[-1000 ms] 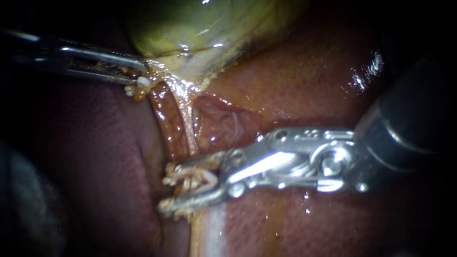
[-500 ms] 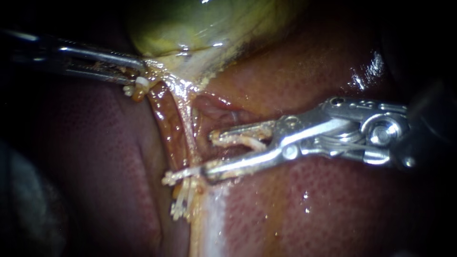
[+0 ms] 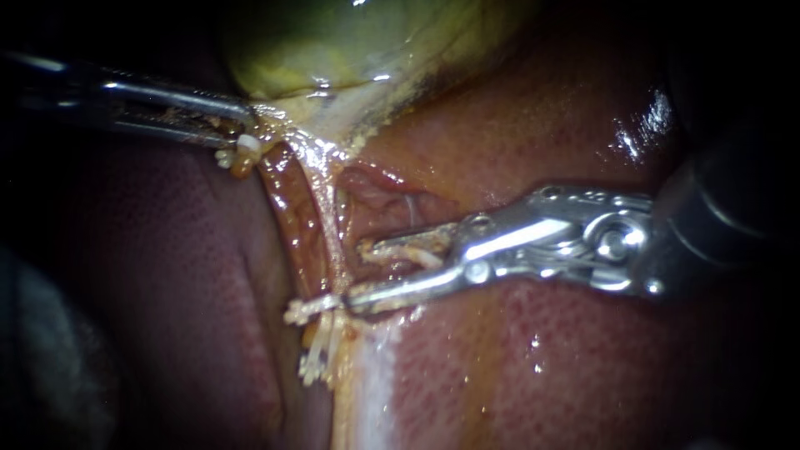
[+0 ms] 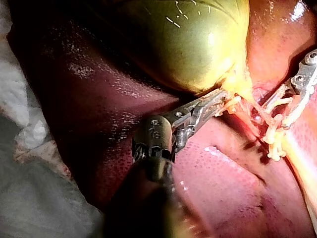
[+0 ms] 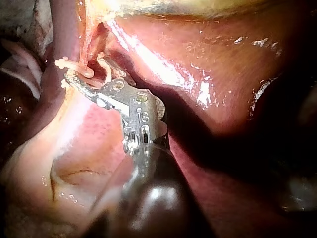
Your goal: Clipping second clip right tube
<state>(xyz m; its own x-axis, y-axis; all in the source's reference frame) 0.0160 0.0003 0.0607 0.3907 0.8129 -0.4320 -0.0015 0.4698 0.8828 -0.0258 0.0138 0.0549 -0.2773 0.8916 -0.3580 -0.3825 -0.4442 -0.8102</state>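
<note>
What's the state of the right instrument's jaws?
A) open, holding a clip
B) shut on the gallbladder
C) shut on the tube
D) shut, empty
A: in the endoscope view a clear gap shows between the right instrument's jaws, with an open clip held between them. The tube lies just ahead of their tips.

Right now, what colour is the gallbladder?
The gallbladder is glossy yellow-green, seen best in the left wrist view.
</note>
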